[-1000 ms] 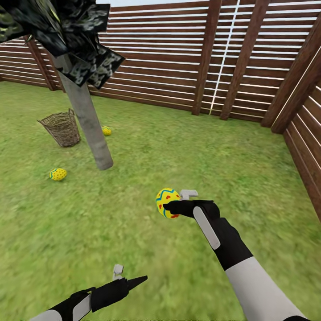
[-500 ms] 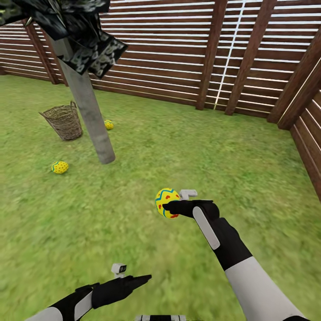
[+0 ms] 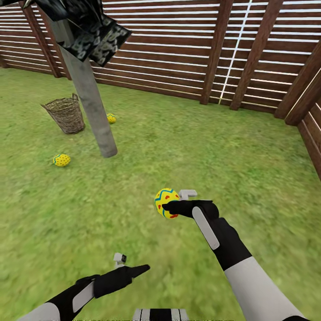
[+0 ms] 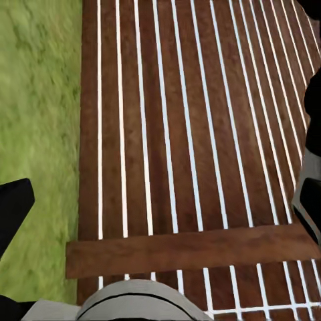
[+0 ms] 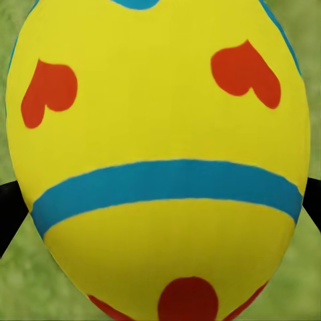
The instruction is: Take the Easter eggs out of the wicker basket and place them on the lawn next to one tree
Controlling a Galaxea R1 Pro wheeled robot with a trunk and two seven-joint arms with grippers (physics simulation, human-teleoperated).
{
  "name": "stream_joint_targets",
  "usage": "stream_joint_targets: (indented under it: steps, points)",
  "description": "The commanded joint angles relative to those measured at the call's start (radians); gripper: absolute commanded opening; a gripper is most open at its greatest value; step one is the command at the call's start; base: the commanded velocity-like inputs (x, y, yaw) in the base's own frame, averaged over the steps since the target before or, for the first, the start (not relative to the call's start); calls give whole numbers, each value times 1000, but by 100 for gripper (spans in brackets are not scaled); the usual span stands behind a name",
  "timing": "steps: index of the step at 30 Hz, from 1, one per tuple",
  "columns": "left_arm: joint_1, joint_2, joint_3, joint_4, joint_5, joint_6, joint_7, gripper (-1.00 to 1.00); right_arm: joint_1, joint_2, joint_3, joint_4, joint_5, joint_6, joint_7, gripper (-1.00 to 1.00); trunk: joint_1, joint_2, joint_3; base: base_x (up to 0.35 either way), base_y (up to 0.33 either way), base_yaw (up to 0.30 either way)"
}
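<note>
Left arm slightly forward — right tool (image 3: 171,209) around egg (image 3: 166,201)

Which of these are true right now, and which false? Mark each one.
1. The right end effector holds an egg. True.
2. The left end effector also holds an egg. False: it is empty, over the lawn.
3. Two eggs lie on the grass near the tree. True: one in front of the basket, one just past the trunk.
4. The basket lies tipped on its side. False: it stands upright on the grass, left of the trunk.
5. The held egg is plain yellow. False: the right wrist view shows a blue band and red marks on it.
</note>
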Motion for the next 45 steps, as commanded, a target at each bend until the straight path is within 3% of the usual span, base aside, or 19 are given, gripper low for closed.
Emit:
stream_joint_targets:
  steps: [1, 7, 21, 29, 34, 36, 40, 45]
  points:
    - [-1, 3, -6, -6, 9, 18, -2, 100, -1, 0, 0, -2, -12, 3, -10, -100, 4, -8, -6, 0, 0, 67]
    - [-1, 3, 25, -23, 5, 67, -1, 100, -1, -1, -1, -4, -12, 3, -9, -100, 27, -50, -34, 0, 0, 67]
    - [-1, 0, 25, -23, 2, 57, 3, 100, -1, -3, -2, -4, -12, -4, -9, -100, 80, -148, -100, 0, 0, 61]
    - [-1, 8, 25, -23, 2, 57, 3, 100, -1, -3, -1, -5, -12, -5, -9, -100, 111, -204, -128, 0, 0, -103]
    - [-1, 37, 27, -23, 3, 57, 8, 100, -1, -2, 0, -5, -13, -9, -9, -100, 113, -205, -143, 0, 0, -202]
    - [-1, 40, 33, -21, 4, 57, 12, 100, -1, -2, 1, -5, -13, -10, -9, -100, 114, -206, -151, 0, 0, -38]
    - [-1, 39, 86, -21, 3, 58, 24, 100, -1, -2, 1, -5, -13, -10, -9, -100, 116, -206, -170, 0, 0, -3]
    - [-1, 39, 91, -23, 3, 57, 19, 100, -1, -2, 1, -4, -13, -10, -9, -100, 118, -208, -197, 0, 0, 0]
